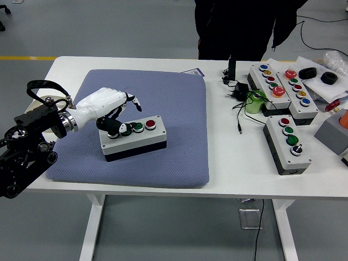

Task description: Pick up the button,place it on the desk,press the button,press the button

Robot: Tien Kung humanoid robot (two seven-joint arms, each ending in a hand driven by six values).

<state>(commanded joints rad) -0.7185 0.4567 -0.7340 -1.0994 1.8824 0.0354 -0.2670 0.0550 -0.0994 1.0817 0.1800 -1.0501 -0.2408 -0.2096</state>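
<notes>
Head view — where's the button box?

It's the grey box (133,137) lying flat on the blue mat (174,114), near the mat's middle, with a black knob and two green and one red button in a row on top.

And the hand?

The left hand (109,106) reaches in from the left, its white back above the box's left end. Its dark fingers (111,125) are curled downward; one tip touches the top by the knob and first green button. They grip nothing.

What's around it?

The mat lies on the white worktop (228,157). To the right, well apart, sit more button boxes (287,142), a cable (239,111) and a green cup (255,101). A person in black (239,27) stands at the far side.
</notes>
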